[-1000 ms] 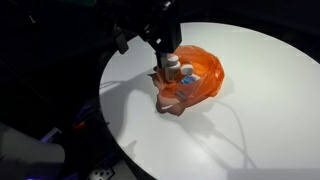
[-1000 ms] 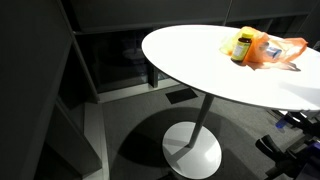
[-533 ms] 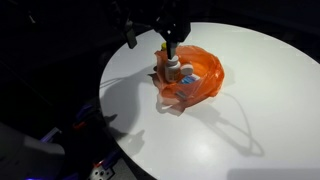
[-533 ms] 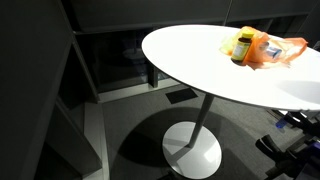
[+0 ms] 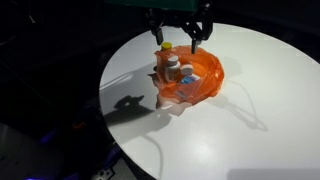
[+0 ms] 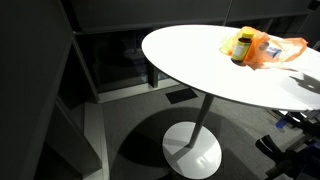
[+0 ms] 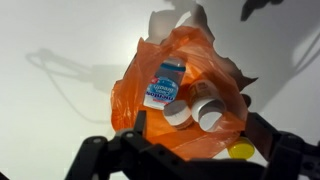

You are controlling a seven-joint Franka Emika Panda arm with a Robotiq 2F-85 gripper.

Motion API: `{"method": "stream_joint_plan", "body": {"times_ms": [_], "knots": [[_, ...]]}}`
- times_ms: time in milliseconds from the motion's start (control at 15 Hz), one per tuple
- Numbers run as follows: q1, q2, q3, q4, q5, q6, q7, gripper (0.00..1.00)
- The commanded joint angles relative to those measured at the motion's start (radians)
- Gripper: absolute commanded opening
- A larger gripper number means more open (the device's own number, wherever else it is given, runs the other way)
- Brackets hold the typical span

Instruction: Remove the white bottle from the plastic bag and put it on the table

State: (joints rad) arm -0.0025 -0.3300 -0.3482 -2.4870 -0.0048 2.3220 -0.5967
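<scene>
Gripper [image 5: 176,32] hung above the plastic bag [image 5: 195,85] with its jaws spread wide and nothing between them, clear of the bag and its contents. In the wrist view the gripper [image 7: 188,162] showed as two dark fingers [image 7: 100,158] set well apart along the lower edge, framing the orange plastic bag [image 7: 150,75], which lay crumpled and open on the white table [image 7: 60,40]. White bottle [image 7: 166,88], bearing a blue label and a white cap, lay on its side inside the bag, not on the bare table. A second white-capped bottle [image 7: 208,108] lay just beside it, also within the bag. A yellow lid [image 7: 240,152] showed at the bag's lower edge. In an exterior view a yellow-lidded jar [image 6: 241,47] stood upright against the bag [image 6: 275,50] on the round table [image 6: 190,55]
</scene>
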Motion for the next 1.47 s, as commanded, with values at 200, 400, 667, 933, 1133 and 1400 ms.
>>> {"method": "stream_joint_plan", "body": {"times_ms": [200,400,667,933,1133,1400], "knots": [[-0.014,0.129,0.046,0.068,0.135,0.059,-0.05,1.0],[-0.029,0.125,0.068,0.043,0.12,0.073,-0.023,1.0],[-0.028,0.139,0.079,0.029,0.12,0.079,-0.064,1.0],[-0.034,0.173,0.099,0.024,0.112,0.087,-0.079,1.0],[-0.044,0.198,0.103,0.03,0.115,0.089,-0.102,1.0],[-0.059,0.238,0.11,0.041,0.116,0.112,-0.132,1.0]]}}
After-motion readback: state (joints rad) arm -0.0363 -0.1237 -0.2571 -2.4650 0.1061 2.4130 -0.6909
